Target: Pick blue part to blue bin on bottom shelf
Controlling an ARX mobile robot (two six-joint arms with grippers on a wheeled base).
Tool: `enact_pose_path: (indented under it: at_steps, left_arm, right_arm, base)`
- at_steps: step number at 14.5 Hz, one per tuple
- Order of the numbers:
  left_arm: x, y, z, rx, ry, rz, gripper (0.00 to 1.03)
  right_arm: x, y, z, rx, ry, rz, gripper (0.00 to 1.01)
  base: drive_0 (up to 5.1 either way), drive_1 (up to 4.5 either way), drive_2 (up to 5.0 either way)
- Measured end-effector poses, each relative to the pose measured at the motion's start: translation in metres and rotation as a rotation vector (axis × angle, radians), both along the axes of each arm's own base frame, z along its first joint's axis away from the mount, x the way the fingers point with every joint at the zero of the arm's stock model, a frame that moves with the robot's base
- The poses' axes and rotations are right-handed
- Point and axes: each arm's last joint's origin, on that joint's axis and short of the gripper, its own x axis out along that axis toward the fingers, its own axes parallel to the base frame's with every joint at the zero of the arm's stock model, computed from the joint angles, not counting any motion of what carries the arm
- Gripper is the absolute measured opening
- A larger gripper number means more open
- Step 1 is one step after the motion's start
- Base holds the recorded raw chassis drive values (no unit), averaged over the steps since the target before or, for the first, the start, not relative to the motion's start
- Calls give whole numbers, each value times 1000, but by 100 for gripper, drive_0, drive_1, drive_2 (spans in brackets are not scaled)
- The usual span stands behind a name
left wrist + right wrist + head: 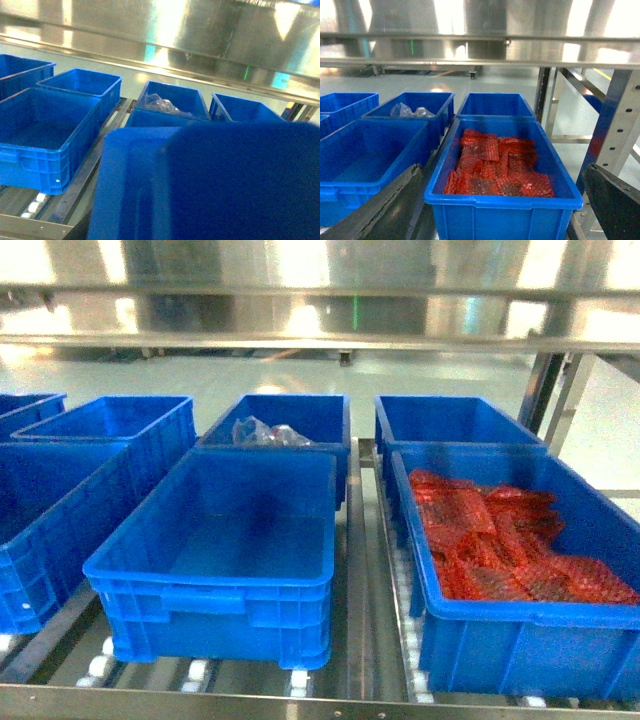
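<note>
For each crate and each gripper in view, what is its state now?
Front middle blue plastic crate: empty.
Blue crate behind it: holds a clear plastic bag.
Front right blue crate: filled with red netted material.
Right gripper: open, holding nothing.
Left gripper: partly closed, holding a blue object.

Head frontal, slanting down; wrists lower, nearer; red-netted crate (520,550) shared.
</note>
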Motion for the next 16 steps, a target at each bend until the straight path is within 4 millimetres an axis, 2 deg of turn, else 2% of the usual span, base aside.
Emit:
enact_pose_path:
  at_steps: [13, 16]
  left_arm:
    - [0, 0, -1, 1, 2, 0, 43]
    - [0, 0, 0, 0, 0, 0, 43]
  right_arm:
    - [0, 0, 0, 0, 0, 0, 98]
    - [0, 0, 0, 0, 0, 0, 98]
  base:
    - [0, 0, 0]
    - [0, 319, -318]
